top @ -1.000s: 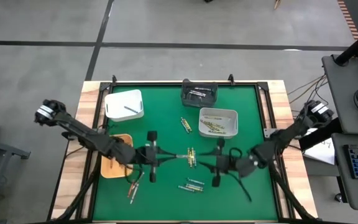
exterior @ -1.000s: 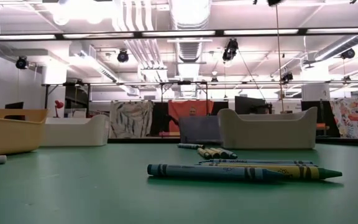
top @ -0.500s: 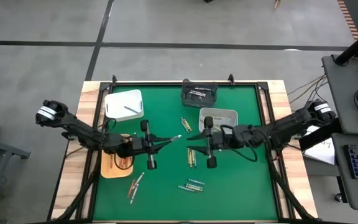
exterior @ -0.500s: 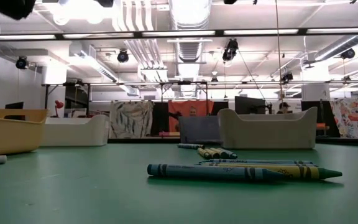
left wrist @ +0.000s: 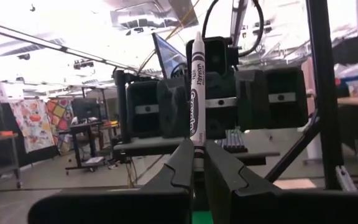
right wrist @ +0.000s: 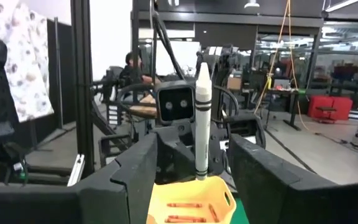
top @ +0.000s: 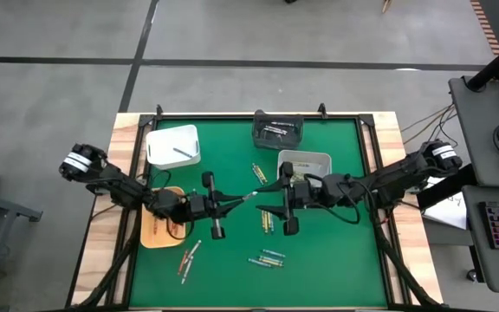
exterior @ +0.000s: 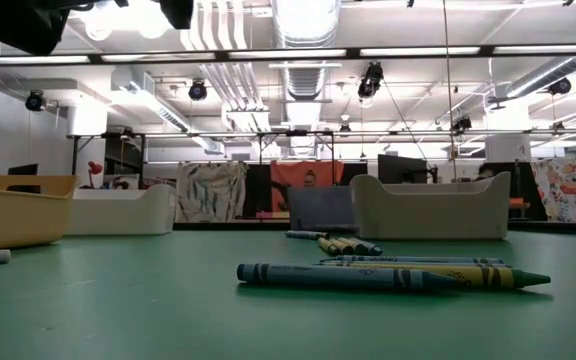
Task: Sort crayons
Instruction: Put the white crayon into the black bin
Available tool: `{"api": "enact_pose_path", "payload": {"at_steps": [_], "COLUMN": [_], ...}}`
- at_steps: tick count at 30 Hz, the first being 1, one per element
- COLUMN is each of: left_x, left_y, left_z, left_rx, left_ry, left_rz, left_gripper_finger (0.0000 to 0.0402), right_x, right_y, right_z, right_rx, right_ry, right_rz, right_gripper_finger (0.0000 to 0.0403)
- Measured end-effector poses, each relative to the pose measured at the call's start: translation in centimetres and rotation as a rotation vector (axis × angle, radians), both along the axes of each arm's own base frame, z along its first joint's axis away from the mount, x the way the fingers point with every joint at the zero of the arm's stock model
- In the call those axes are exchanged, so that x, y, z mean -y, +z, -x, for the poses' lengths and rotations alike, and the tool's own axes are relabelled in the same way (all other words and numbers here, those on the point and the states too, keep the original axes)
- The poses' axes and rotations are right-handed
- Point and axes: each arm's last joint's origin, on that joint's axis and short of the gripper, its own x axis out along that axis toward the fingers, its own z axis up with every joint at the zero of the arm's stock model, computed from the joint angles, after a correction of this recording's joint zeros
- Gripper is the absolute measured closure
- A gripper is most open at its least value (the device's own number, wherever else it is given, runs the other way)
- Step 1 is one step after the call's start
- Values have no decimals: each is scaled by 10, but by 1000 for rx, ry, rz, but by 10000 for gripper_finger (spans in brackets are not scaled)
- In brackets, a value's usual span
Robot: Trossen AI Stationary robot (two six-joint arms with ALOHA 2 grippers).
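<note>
A white crayon (left wrist: pixel 197 93) sticks out of my shut left gripper (top: pixel 236 200) above the middle of the green table (top: pixel 336 260). Its tip (top: pixel 249 196) points toward the table's right. My right gripper (right wrist: pixel 194 143) faces the left one from the right and is open. Its two fingers stand on either side of the crayon's free end (right wrist: pixel 202 93) with a gap on each side. Loose crayons (top: pixel 267 221) lie on the table below and nearer the front edge (exterior: pixel 388 275). My left gripper pinches the white crayon's back end (left wrist: pixel 197 138) between its two fingers. The fingers come roughly level from the table's left, and the crayon runs on beyond their tips, more along them than across. The crayon is lifted clear of the table.
A white bin (top: pixel 163 143) stands at the far left, a dark bin (top: pixel 258 130) at the far middle, and a grey bin (top: pixel 304 154) holding crayons right of centre. A yellow tray (top: pixel 150 234) with red-orange crayons (right wrist: pixel 188 211) sits at the left. More loose crayons (top: pixel 267 257) lie near the front.
My right gripper has risen from the loose crayons in the middle and gone toward the table's far and left side, coming face to face with my left gripper. My left gripper has swung the white crayon away from the pile toward the far edge.
</note>
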Motion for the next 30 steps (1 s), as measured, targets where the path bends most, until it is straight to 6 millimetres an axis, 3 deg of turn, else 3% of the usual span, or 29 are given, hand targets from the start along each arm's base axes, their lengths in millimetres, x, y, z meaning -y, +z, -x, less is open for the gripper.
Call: {"api": "enact_pose_path", "payload": {"at_steps": [5,12,17,21,25,30], "left_x": [0,0,0,0,-3,-10], "left_y": [1,0,0,1,2,5], "left_z": [0,-1,-1,0,7,25], "left_rx": [11,13,12,12,23,39], "left_ry": [-10,-14,-14,-15,-22,-21], "left_rz": [31,43,42,53,62,69], "left_gripper_finger": [401,401,401,389,367,308], "right_x": [1,2,-3,-1,1,4], "right_y": [8,12,11,11,17,38], "right_z": [-7,-38,-51,-53,-48,-43], "right_rx": [35,43,41,30,-4,-51], "right_ry": [-16,-47,-50,-75,-89,-95], "right_rz": [-20,14,49,47,-2,-43], "right_gripper_finger": [218,236,300,379,391,393]}}
